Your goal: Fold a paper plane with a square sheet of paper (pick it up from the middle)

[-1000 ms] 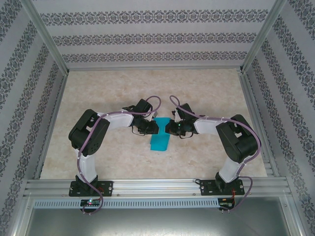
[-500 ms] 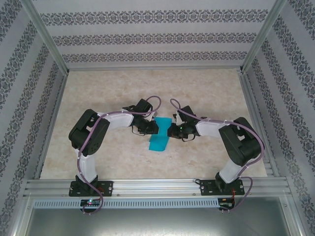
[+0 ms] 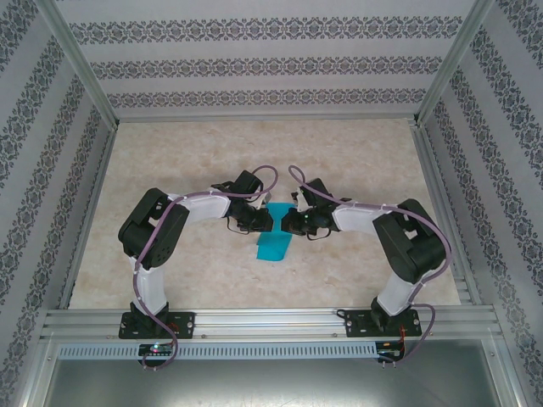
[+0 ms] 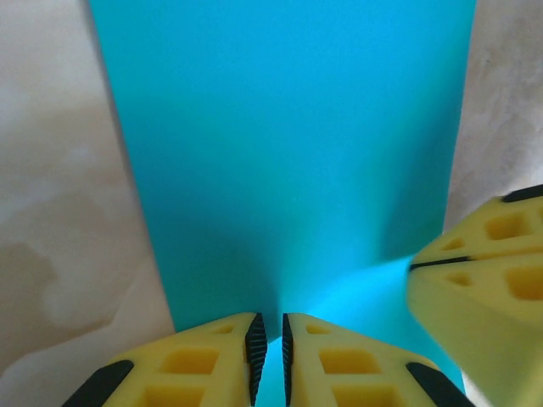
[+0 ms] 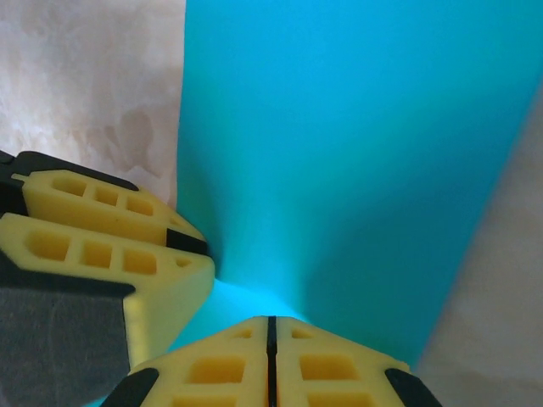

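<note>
Early stage: sheet pinched by the right gripper only, no plane shape yet.
Left gripper (image 4: 267,343) and right gripper (image 5: 271,343) face each other mid-table (image 3: 365,165), the right with jaws nipped tight, the left with jaws part open, on an edge of the blue sheet (image 3: 274,243), about its middle. The sheet reads as a narrow strip running toward the arm bases; first fold or just sag, cannot tell. Nose and wing folds look undone.

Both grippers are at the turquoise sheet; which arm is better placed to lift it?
Right, narrowly: the right gripper is clamped flush on the turquoise sheet, while the left gripper shows a slit between its pads. Otherwise symmetric.
</note>
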Robot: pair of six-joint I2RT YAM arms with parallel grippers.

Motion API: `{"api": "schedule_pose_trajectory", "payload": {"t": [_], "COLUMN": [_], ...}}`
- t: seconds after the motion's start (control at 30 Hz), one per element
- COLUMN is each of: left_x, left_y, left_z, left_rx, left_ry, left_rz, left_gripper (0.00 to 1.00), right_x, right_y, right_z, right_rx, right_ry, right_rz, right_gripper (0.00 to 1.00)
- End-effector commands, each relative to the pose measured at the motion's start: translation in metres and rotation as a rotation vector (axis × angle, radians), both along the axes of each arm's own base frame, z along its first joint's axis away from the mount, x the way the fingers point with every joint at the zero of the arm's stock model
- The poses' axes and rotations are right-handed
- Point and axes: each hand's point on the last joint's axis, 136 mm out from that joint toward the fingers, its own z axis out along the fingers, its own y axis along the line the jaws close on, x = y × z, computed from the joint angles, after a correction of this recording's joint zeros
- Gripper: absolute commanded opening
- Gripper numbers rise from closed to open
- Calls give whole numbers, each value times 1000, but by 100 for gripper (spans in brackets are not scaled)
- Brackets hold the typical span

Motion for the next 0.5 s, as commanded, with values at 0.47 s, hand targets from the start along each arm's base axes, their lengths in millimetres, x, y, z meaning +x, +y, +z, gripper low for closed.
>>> {"api": "schedule_pose_trajectory", "payload": {"t": [0.47], "left_x": [-51], "left_y": [50], "left_z": [-55], "left_rx": [271], "left_ry": [189], "left_rz": [-27], "left_gripper": [21], "right_x": [-45], "right_y": [-18], "right_z": [-24], "right_rx": [-94], "right_ry": [114], "right_rz": [151], "right_gripper": [10]}}
